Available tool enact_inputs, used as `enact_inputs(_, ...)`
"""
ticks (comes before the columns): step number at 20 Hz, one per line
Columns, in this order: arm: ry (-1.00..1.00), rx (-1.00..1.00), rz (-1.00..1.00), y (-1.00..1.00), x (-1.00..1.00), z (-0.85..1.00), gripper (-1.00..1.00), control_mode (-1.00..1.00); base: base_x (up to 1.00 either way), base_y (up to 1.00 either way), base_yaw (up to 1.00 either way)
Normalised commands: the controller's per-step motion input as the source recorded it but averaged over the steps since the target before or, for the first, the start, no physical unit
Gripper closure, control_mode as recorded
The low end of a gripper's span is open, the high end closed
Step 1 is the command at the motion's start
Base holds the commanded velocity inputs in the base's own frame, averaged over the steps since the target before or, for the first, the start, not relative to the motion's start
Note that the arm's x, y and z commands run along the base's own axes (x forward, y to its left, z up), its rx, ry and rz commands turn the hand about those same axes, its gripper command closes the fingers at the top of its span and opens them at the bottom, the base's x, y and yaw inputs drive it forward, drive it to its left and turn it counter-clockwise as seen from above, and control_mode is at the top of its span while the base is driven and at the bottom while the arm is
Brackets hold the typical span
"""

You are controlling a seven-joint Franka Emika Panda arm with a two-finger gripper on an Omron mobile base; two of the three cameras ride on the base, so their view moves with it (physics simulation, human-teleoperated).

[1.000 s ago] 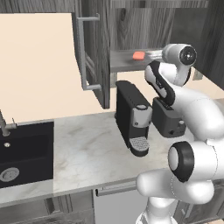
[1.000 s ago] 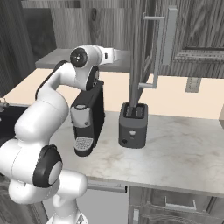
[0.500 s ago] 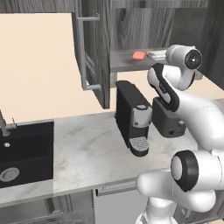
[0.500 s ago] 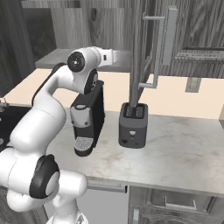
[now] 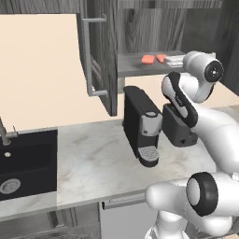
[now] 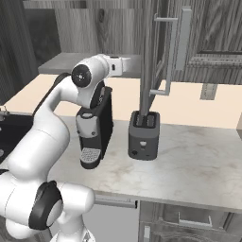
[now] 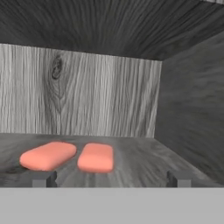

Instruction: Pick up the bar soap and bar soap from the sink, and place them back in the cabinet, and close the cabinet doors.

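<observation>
Two orange soap bars (image 7: pixel 48 155) (image 7: pixel 96 157) lie side by side on the cabinet shelf (image 7: pixel 131 162), just ahead of the empty, spread tool (image 7: pixel 111 178). They look small, stiff and likely slippery. The open door (image 5: pixel 100 70) is best pushed near its long handle (image 5: pixel 88 56).

flat, even rendered light; faint shadows; hand view soft, slightly blurred.

**Hidden and cut-off parts**

The sink (image 5: pixel 28 163) is cut by the left edge of the left base view, with just a stub of its faucet (image 5: pixel 4 135) visible. There the end effector (image 5: pixel 173 59) covers part of the right bar soap (image 5: pixel 161 58). The toaster (image 5: pixel 179 126) sits partly behind the arm.
</observation>
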Motion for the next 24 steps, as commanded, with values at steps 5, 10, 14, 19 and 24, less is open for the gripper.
enact_inputs(5, -0.08, 0.0, 0.0, -0.17, -0.2, 0.0, -1.0, -1.0, 0.0, 0.0, 0.0)
enact_inputs(10, -0.04, 0.0, 0.0, -0.18, -0.29, 0.0, -1.0, -1.0, 0.0, 0.0, 0.0)
enact_inputs(14, -0.02, 0.0, 0.0, -0.16, -0.39, 0.03, -1.0, -1.0, 0.0, 0.0, 0.0)
enact_inputs(19, -0.04, 0.0, 0.0, -0.11, -0.4, 0.02, -1.0, -1.0, 0.0, 0.0, 0.0)
enact_inputs(24, -0.05, 0.0, 0.0, -0.06, -0.43, 0.04, -1.0, -1.0, 0.0, 0.0, 0.0)
